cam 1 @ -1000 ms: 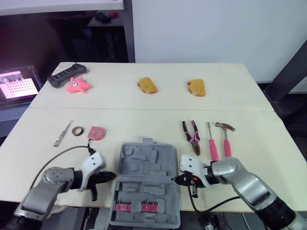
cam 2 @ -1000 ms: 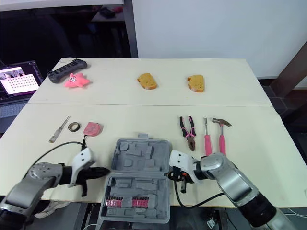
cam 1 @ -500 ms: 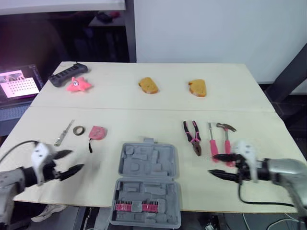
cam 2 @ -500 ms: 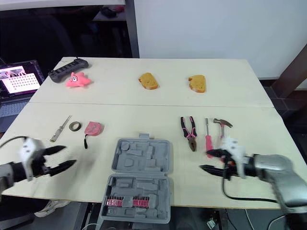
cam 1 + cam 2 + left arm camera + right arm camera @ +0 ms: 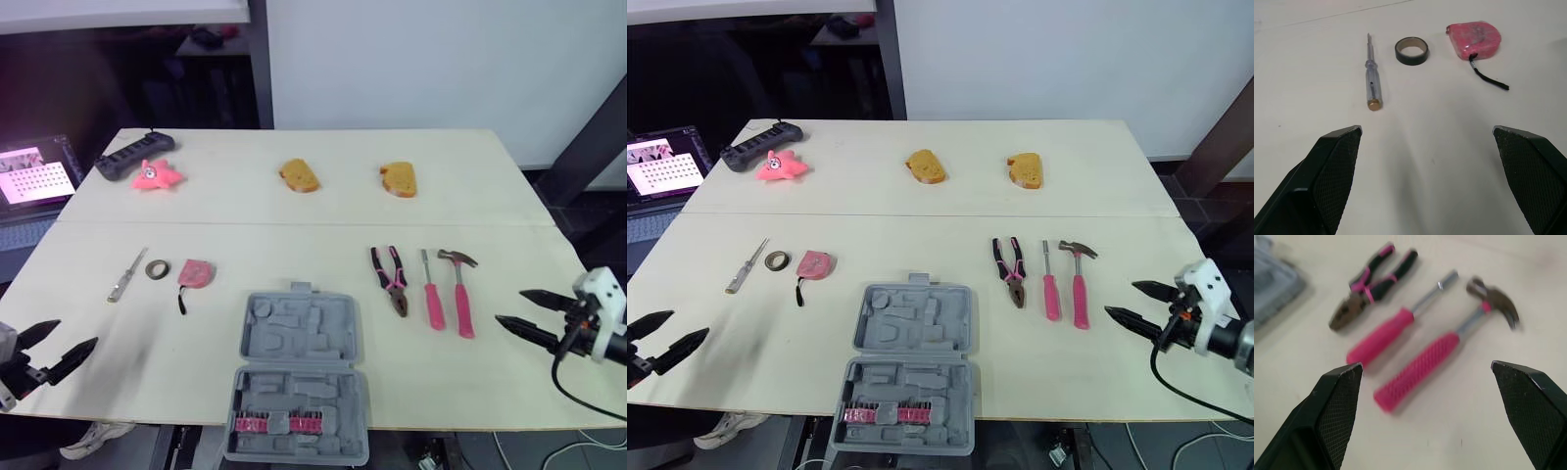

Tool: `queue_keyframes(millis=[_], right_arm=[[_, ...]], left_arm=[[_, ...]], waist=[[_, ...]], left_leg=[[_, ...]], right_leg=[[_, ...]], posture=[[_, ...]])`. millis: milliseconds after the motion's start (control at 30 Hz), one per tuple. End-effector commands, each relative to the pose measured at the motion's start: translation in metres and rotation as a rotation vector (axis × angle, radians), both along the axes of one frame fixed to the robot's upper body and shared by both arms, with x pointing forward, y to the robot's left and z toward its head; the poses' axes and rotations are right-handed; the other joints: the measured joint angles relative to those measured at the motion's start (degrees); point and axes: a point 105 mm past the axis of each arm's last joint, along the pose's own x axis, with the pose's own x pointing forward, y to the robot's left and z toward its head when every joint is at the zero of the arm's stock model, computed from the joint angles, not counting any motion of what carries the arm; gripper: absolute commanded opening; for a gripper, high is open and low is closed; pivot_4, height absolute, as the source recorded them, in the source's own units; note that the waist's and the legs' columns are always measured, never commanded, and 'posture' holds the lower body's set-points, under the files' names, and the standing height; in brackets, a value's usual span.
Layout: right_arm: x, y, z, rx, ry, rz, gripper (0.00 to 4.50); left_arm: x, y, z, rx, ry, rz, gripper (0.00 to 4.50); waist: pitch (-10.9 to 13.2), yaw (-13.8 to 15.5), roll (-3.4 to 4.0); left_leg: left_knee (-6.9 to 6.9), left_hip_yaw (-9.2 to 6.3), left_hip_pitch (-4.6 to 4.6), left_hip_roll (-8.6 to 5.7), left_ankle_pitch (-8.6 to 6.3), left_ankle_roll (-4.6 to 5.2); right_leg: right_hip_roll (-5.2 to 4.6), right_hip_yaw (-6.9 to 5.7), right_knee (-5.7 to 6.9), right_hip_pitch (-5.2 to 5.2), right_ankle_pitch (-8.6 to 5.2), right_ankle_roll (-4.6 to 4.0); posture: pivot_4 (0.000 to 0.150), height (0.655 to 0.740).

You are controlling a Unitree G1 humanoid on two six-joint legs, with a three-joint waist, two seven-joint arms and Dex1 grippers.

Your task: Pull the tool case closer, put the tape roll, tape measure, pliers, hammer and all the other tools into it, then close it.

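The left gripper (image 5: pixel 76 333) hovered spread and empty at the tabletop's (image 5: pixel 294 225) front left corner. It faced the clear screwdriver (image 5: pixel 127 274), tape roll (image 5: pixel 157 267) and tape measure (image 5: pixel 197 271), probably its share. The tool case (image 5: pixel 299 377) lay open mid front edge, seemingly overhanging it, between the 2 groups. Pliers (image 5: pixel 390 279), pink screwdriver (image 5: pixel 432 294) and hammer (image 5: pixel 460 294) lay parallel with bare room around. The right gripper (image 5: pixel 509 305), also spread and empty, faced them from the right edge.

Left gripper (image 5: pixel 77 332), right gripper (image 5: pixel 509 305): fingers spread wide.
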Motion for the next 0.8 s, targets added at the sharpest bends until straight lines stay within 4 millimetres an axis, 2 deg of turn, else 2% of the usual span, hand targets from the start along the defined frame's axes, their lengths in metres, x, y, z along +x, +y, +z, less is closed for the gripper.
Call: queue_keyframes(millis=[33,133,400,533,600,700,800], right_arm=[[0.011,0.042,0.028,0.06,-0.033,0.167,4.46],[0.017,0.09,0.049,0.119,-0.002,0.353,4.46],[0.034,0.169,0.079,0.051,-0.013,0.638,4.46],[0.027,0.193,0.083,0.017,0.046,0.767,4.46],[0.016,0.207,0.093,0.025,0.057,0.864,4.46],[0.009,0.216,0.102,0.029,0.057,0.916,4.46],[0.005,0.218,0.106,0.009,0.031,0.92,4.46]], left_arm=[[0.002,0.004,0.022,0.04,-0.075,0.035,4.5],[-0.001,-0.001,0.027,0.034,-0.083,0.057,4.5],[-0.025,-0.015,0.022,0.075,-0.036,0.139,4.5],[-0.03,-0.019,0.021,0.126,0.002,0.176,4.5],[-0.028,-0.021,0.023,0.113,-0.003,0.177,4.5],[-0.023,-0.021,0.02,0.139,0.016,0.161,4.5],[0.006,-0.02,0.026,0.129,0.013,0.143,4.5]], waist=[[0.0,-0.06,0.0],[0.01,-0.15,0.03],[0.01,0.13,-0.01],[0.01,0.63,-0.04],[0.02,0.76,-0.03],[0.01,0.78,-0.04],[0.01,1.5,-0.02]], left_leg=[[0.0,0.0,0.0,0.0,0.0,0.0],[0.0,0.01,0.0,0.01,0.0,0.0],[0.0,0.06,-0.15,0.01,-0.01,-0.01],[0.01,0.04,-0.16,0.01,-0.01,-0.01],[0.02,0.06,-0.18,-0.01,-0.01,-0.01],[0.01,0.07,-0.19,0.0,-0.01,-0.01],[0.01,0.06,-0.18,0.0,-0.01,-0.01]], right_leg=[[0.0,0.0,0.0,0.0,0.0,0.0],[0.0,0.03,0.0,-0.01,0.01,0.02],[-0.04,0.04,-0.12,-0.12,0.01,0.02],[-0.04,0.02,-0.11,-0.14,0.0,-0.02],[-0.05,0.03,-0.15,-0.14,-0.03,-0.07],[-0.04,0.03,-0.14,-0.18,-0.01,-0.05],[-0.03,0.01,-0.14,-0.17,0.0,-0.04]], posture=[[0.15,0.74],[0.15,0.74],[0.15,0.74],[0.15,0.74],[0.15,0.74],[0.15,0.74],[0.15,0.74]])
